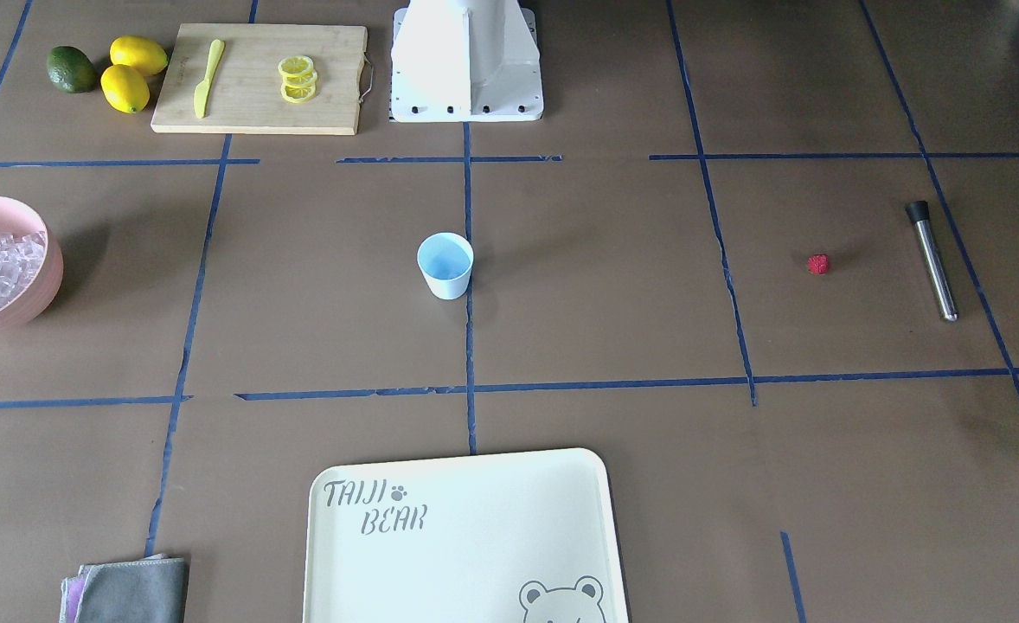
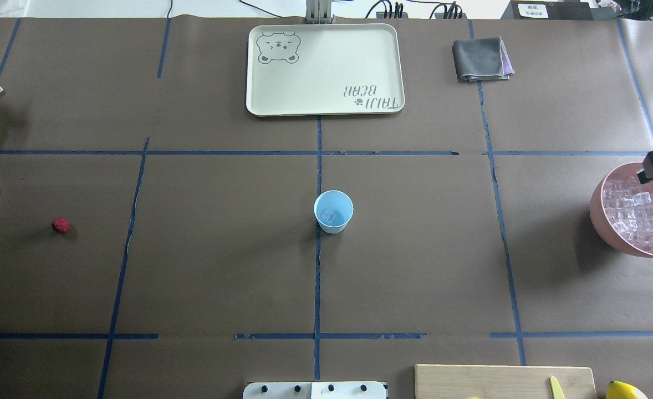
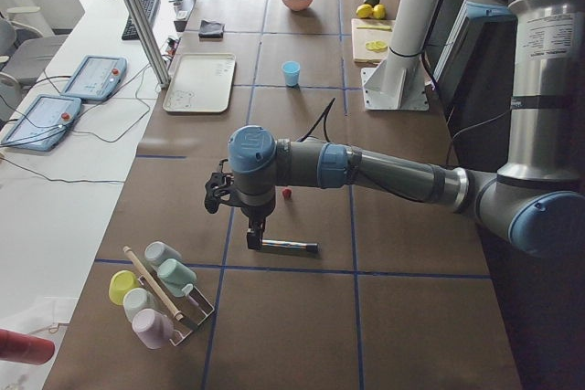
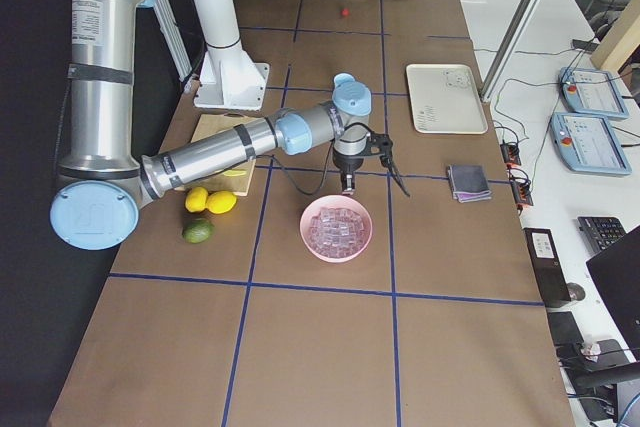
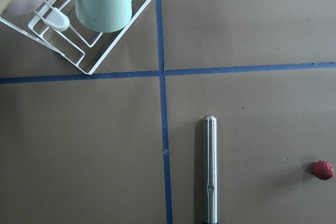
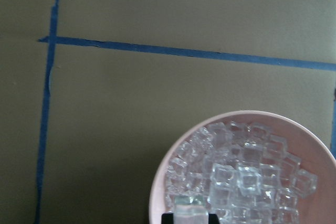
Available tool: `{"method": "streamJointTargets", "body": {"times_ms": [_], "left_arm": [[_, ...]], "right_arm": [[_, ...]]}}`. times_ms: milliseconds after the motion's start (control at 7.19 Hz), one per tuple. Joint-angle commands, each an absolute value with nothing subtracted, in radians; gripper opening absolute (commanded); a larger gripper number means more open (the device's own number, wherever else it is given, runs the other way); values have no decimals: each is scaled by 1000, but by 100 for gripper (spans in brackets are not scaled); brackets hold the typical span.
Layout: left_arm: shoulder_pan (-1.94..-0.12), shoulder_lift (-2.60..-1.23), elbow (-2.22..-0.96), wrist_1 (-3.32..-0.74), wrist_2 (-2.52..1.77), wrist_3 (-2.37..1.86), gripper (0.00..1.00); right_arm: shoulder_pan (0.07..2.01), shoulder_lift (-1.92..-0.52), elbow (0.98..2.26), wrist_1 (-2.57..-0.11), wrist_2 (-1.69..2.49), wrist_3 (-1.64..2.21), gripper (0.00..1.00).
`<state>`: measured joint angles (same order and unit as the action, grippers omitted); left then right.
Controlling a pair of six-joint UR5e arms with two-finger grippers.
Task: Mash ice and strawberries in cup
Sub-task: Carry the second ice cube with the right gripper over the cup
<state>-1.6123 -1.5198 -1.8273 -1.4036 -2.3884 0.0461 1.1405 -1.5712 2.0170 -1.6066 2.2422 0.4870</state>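
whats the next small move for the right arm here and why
Probably lift and carry the right pincer toward the small light-blue plastic cup. A clear ice cube seems pinched in it above the large pink bowl, and the cup looks nearly empty.

You see a small light-blue tapered plastic cup (image 1: 445, 265), pale outside and bluer inside, on the brown paper-covered table (image 1: 605, 285), which is gridded with dark blue tape lines. The small bumpy strawberry (image 1: 817, 264) reads bright red; the clear, glassy ice cubes (image 6: 241, 182) look whitish in the round pink bowl (image 1: 49, 281). Your cream rectangular tray (image 1: 475, 536) carries a grey bear print and grey lettering.
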Motion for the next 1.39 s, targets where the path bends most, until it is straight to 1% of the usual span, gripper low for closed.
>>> {"method": "streamJointTargets", "body": {"times_ms": [0, 139, 278, 417, 556, 834, 973, 1251], "left_arm": [[-1612, -1514, -1827, -1404, -2388, 44, 100], [-1612, -1508, -1825, -1405, -2388, 44, 100], [-1612, -1506, -1827, -1405, -2388, 44, 100], [-1612, -1506, -1827, -1407, -2388, 44, 100], [-1612, -1505, -1827, -1408, -2388, 44, 100], [-1612, -1503, -1830, -1408, -2388, 44, 100], [-1612, -1502, -1833, -1408, -2388, 44, 100], [-1612, -1500, -1833, -1408, -2388, 46, 100]], "right_arm": [[961, -1311, 2016, -1725, 2244, 710, 0], [849, -1169, 2005, -1794, 2205, 885, 0], [753, -1067, 1987, -1837, 2109, 1002, 0], [668, -992, 1936, -1844, 2032, 1072, 0], [607, -915, 1871, -1844, 1973, 1130, 0], [571, -753, 1694, -1824, 1930, 1212, 0], [566, -718, 1642, -1819, 1930, 1216, 0], [557, -712, 1608, -1790, 1930, 1216, 0]]}}
